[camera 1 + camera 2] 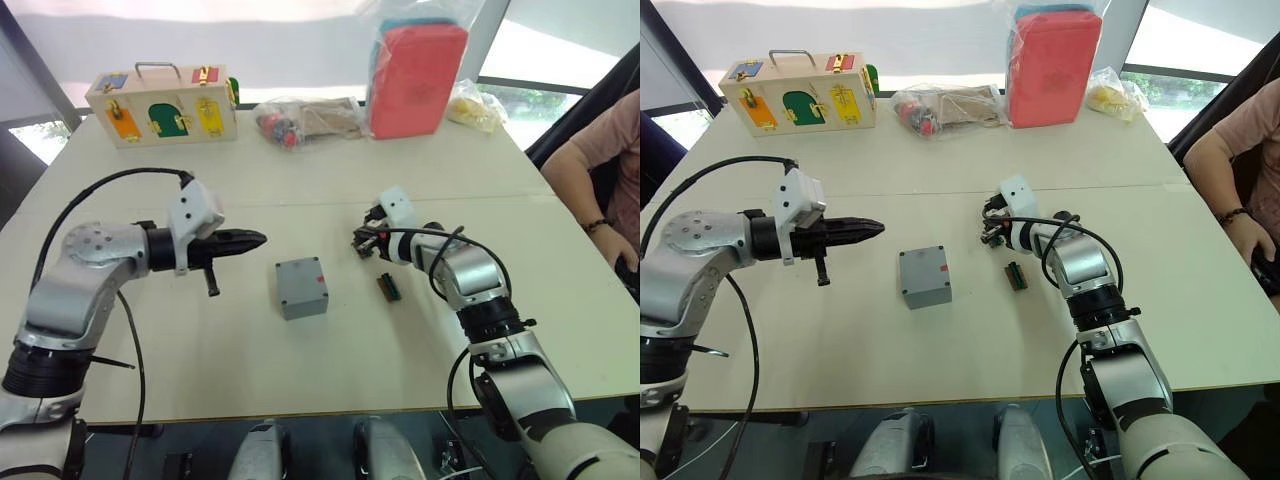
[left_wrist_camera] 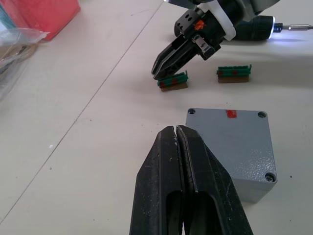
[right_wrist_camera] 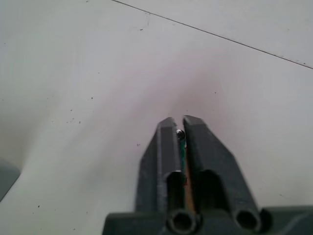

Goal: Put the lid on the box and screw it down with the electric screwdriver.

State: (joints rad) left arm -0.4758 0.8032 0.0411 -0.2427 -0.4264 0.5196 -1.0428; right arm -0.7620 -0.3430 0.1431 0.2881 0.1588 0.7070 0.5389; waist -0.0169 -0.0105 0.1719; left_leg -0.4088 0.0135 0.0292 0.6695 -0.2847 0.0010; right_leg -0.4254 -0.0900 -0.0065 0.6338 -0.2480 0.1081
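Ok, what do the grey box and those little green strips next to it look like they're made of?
Box: matte grey, even colour, rounded moulded edges, so likely plastic, though painted cast metal isn't ruled out. Its corner screws look dark and dull. Green strip: ribbed green top, probably plastic, on a dull brown base whose material is unclear.

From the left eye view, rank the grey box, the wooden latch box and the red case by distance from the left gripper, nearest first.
1. Grey box, lid on, just right of the left gripper at table centre.
2. Wooden latch box, far left corner.
3. Red case, far edge, right of centre.
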